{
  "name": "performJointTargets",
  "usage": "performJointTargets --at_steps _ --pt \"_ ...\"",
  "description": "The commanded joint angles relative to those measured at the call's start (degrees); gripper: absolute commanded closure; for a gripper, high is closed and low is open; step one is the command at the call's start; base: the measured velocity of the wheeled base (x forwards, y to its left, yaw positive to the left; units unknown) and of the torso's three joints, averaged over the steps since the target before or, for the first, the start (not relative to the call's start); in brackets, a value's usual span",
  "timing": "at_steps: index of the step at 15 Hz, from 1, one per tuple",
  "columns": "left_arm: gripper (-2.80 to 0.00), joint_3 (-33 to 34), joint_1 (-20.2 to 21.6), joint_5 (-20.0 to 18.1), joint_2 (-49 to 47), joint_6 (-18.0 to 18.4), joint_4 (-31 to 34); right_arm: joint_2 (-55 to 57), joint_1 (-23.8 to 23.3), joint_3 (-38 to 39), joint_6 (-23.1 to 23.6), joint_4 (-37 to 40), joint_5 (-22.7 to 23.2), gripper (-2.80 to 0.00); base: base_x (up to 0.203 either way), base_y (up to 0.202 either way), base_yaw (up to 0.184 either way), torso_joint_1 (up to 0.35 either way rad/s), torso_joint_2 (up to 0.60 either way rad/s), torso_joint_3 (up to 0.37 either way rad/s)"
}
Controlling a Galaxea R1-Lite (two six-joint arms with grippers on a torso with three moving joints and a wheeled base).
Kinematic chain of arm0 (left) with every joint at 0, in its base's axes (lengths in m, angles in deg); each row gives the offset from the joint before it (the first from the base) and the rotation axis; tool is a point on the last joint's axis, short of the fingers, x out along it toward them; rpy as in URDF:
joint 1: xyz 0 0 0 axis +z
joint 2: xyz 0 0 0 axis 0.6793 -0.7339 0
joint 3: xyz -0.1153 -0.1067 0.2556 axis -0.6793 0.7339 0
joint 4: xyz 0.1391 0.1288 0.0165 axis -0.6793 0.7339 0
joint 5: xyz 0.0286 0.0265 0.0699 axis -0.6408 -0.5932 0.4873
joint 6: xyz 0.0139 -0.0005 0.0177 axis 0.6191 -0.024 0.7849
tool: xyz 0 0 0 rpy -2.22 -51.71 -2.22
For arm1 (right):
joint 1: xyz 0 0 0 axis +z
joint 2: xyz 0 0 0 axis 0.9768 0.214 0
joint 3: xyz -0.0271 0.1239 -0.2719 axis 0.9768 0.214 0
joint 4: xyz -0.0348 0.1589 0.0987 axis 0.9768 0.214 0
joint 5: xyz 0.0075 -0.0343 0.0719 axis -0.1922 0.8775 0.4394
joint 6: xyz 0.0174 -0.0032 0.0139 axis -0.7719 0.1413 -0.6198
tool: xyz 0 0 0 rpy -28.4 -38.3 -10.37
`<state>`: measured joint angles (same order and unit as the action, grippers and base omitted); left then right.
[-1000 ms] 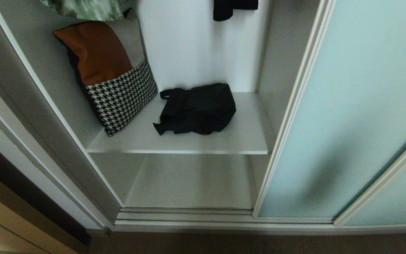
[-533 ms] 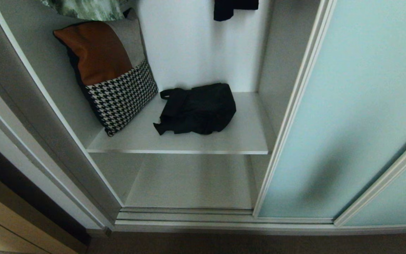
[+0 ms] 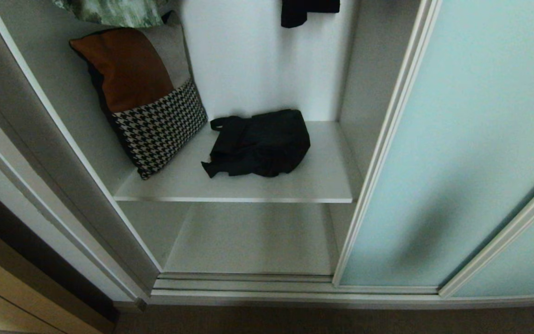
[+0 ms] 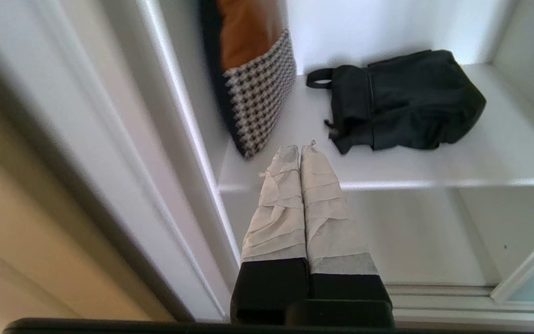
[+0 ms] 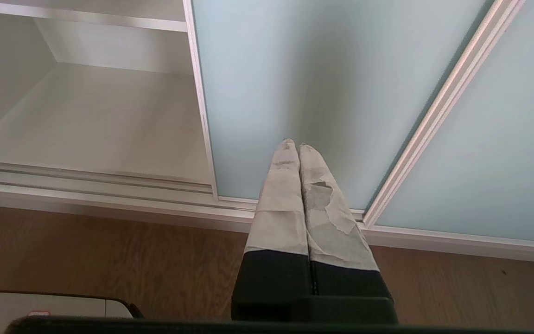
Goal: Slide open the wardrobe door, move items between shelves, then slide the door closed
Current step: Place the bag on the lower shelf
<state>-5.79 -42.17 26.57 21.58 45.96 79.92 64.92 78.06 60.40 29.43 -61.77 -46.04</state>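
White wardrobe, aqua sliding door (image 3: 457,139) slid right, wood floor (image 5: 109,260) below. Black strappy bundle (image 3: 260,143) slumped on upper shelf (image 3: 248,185) beside cushion (image 3: 142,93). Left gripper (image 4: 299,148), right gripper (image 5: 294,143): fingers pressed together, empty.

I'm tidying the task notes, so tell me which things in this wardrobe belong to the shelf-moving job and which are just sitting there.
Part of the job:
- sliding wardrobe door, slid open
- black fabric bundle
- upper shelf under it
- lower shelf
- left tool, shut, nearest the bundle

Just there:
- cushion
- green cloth
- hanging dark garment

Likely a home bedroom: wardrobe (image 3: 257,83), cushion (image 3: 146,93), wood floor (image 5: 109,250)
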Motion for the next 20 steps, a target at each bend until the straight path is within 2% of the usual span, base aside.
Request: performJointTargets --at_steps 1,4,6,9,11,14,15,16,17,18,20 --pt "0.0 -9.69 -0.2 -0.6 -21.66 0.77 -1.61 -0.1 0.02 0.0 -0.04 -0.05 0.03 0.0 0.0 0.0 0.0 0.0 0.0 0.0" --pt "0.0 -19.75 -1.41 -1.36 -39.4 3.45 -3.31 -0.1 0.02 0.0 0.04 -0.05 0.02 0.0 0.0 0.0 0.0 0.0 0.0 0.0" --pt "0.0 -22.9 -2.17 -1.67 -49.12 7.06 -6.05 -0.1 0.02 0.0 -0.04 -0.05 0.02 0.0 0.0 0.0 0.0 0.0 0.0 0.0" --pt "0.0 -25.11 -2.63 -1.77 -62.35 13.31 -17.56 -0.1 0.02 0.0 0.04 -0.05 0.02 0.0 0.0 0.0 0.0 0.0 0.0 0.0" --pt "0.0 -27.29 -2.79 -1.88 -70.23 18.75 -25.79 -0.1 0.02 0.0 0.04 -0.05 0.02 0.0 0.0 0.0 0.0 0.0 0.0 0.0" --pt "0.0 -35.07 -2.92 -3.82 -80.01 24.37 -31.86 -0.1 0.02 0.0 0.04 -0.05 0.02 0.0 0.0 0.0 0.0 0.0 0.0 0.0" --pt "0.0 -38.17 -3.18 -4.68 -81.86 25.15 -32.53 -0.1 0.02 0.0 -0.02 -0.05 0.02 0.0 0.0 0.0 0.0 0.0 0.0 0.0" --pt "0.0 -40.93 -3.81 -5.18 -83.97 25.22 -32.64 -0.1 0.02 0.0 0.04 -0.05 0.02 0.0 0.0 0.0 0.0 0.0 0.0 0.0" --pt "0.0 -42.83 -4.65 -5.25 -86.13 23.6 -32.93 -0.1 0.02 0.0 0.04 -0.05 0.02 0.0 0.0 0.0 0.0 0.0 0.0 0.0" --pt "0.0 -43.96 -5.75 -4.75 -87.62 17.97 -33.21 -0.1 0.02 0.0 0.03 -0.05 0.1 0.0 0.0 0.0 0.0 0.0 0.0 0.0" --pt "0.0 -45.44 -8.37 -0.45 -89.49 2.88 -32.75 -0.1 0.02 0.0 0.04 -0.05 0.02 0.0 0.0 0.0 0.0 0.0 0.0 0.0"
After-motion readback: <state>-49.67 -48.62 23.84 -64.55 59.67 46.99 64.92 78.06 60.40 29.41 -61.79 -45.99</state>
